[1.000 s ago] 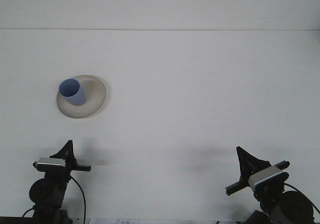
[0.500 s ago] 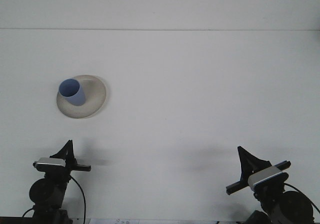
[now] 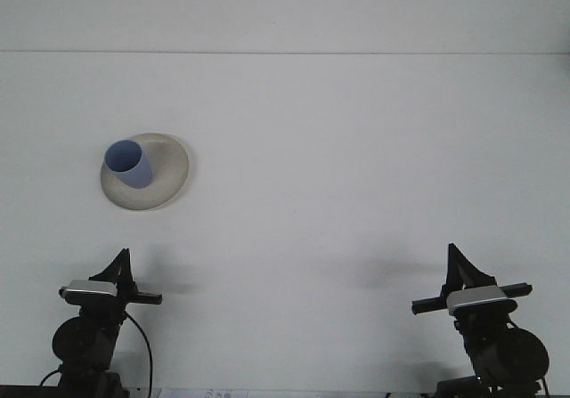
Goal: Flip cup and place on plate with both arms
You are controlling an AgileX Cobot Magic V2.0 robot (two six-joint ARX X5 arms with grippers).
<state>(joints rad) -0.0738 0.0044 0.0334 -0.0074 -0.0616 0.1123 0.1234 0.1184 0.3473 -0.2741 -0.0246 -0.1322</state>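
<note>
1. At the near right edge, the right gripper [image 3: 461,260] has rolled level: a second ago its crossbar sat tilted and skewed leftward, now the bar reads horizontal and the whole wrist sits a bit further right. No reach forward, just a re-square over its base.
2. Left gripper [image 3: 121,260] has not moved across all three frames; parked low at the near left edge, crossbar level.
3. Finger gap: essentially closed on both arms. Each shows only a dark triangular profile from this angle. Neither one holds or touches anything; bare table [image 3: 338,166] sits in front of both.
4. Outward from the left gripper: the blue cup [image 3: 126,164] is ahead of it and almost straight in line, well apart. It stands mouth-up, leaning slightly in view, on the left part of the cream plate [image 3: 165,180], inside the rim.
5. From the right gripper the cup and plate are far off, ahead and well to the left across the table.
6. Read for the task: cup already upright and on the plate, so flip and place look done. I'd judge the right arm's levelling as settling into a rest pose, not the start of a new approach.
7. Cup and plate unchanged over the last second.
</note>
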